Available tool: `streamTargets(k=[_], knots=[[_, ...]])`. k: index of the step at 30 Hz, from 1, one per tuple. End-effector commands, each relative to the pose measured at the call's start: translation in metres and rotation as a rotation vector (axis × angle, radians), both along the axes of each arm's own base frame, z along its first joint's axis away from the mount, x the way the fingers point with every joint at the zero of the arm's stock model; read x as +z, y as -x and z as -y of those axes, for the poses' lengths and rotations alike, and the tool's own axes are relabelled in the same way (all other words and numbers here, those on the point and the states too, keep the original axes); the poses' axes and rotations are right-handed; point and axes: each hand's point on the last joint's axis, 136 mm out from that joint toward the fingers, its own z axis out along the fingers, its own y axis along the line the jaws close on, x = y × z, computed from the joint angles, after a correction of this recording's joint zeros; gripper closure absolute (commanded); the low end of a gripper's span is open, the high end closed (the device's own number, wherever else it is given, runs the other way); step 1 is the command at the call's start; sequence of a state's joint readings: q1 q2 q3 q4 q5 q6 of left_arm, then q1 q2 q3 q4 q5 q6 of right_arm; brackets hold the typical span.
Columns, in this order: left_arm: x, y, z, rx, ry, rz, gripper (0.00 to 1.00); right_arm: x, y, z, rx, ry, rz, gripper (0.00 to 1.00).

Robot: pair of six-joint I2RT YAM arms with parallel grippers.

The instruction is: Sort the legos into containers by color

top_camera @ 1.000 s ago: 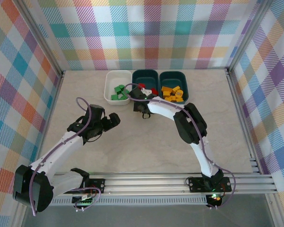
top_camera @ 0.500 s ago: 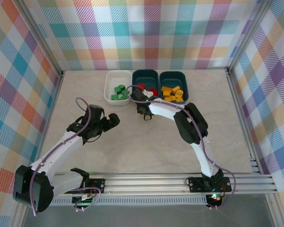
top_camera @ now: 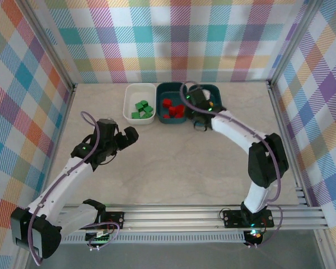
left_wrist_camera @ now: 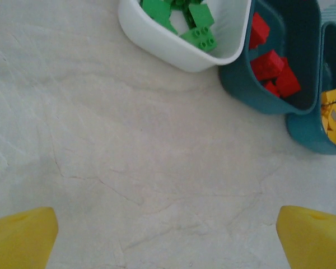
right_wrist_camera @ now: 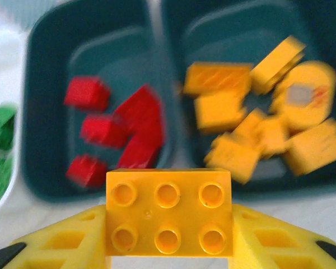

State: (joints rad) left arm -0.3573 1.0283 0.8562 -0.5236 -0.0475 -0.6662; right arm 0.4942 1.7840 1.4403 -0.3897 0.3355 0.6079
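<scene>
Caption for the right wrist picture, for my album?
Jaws grip a yellow six-stud brick before the left teal tub of red bricks and right teal tub of yellow pieces.

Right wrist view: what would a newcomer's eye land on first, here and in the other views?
A yellow six-stud brick clamped in the right gripper, poised at the near edge of two tubs: the middle teal tub with red bricks, the right teal tub with yellow-orange pieces. Beside them, the white tub holds green bricks. The left gripper hangs open over bare table.
</scene>
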Motion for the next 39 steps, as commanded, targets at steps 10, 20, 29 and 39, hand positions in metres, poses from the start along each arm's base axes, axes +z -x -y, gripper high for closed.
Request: streamTargets(k=[10, 20, 29, 39], knots=[[-0.01, 0.003, -0.014, 0.058, -0.049, -0.086, 0.0, -0.046, -0.06, 0.035, 0.08, -0.022, -0.207, 0.35], [0.027, 0.0, 0.002, -0.053, -0.017, 0.001, 0.0, 0.065, 0.009, 0.054, 0.063, -0.054, 0.109, 0.17], [0.094, -0.018, -0.023, 0.133, -0.13, 0.405, 0.0, 0.103, 0.099, 0.061, 0.102, -0.197, 0.472, 0.0], [0.051, -0.042, -0.084, 0.18, -0.521, 0.65, 0.0, 0.058, 0.131, 0.09, 0.304, 0.239, 0.656, 0.0]])
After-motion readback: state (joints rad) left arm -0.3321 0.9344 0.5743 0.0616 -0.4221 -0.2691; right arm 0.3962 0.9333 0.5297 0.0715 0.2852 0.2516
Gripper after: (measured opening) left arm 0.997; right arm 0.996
